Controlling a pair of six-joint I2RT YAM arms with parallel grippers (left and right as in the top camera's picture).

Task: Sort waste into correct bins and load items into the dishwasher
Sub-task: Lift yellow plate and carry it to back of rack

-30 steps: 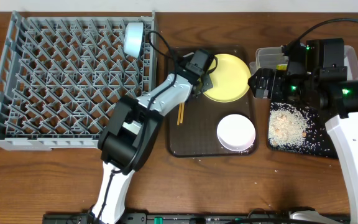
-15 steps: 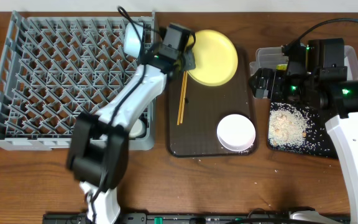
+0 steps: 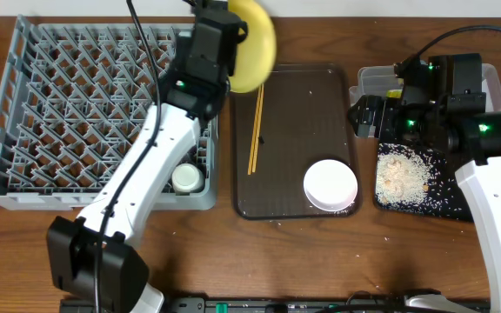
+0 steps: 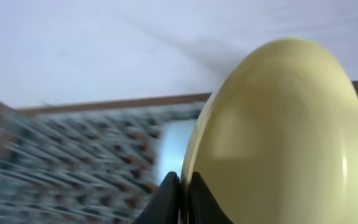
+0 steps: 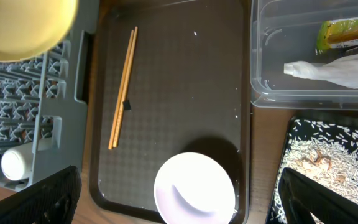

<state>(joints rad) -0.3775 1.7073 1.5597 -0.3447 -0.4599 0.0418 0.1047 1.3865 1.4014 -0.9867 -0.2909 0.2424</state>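
Chopsticks (image 3: 255, 130) and a white bowl (image 3: 330, 184) are lying on a brown tray (image 3: 307, 104) right of the grey dish rack (image 3: 24, 113), while the left claw (image 4: 180, 190) is pinching the rim of the yellow plate (image 3: 252, 45), holding it above the rack's far right corner.

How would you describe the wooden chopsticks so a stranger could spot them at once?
Find the dark brown serving tray mid-table, beside the grey dish rack. On its left half lie the chopsticks, two thin pale wooden sticks side by side. Its only other item is a round white bowl.
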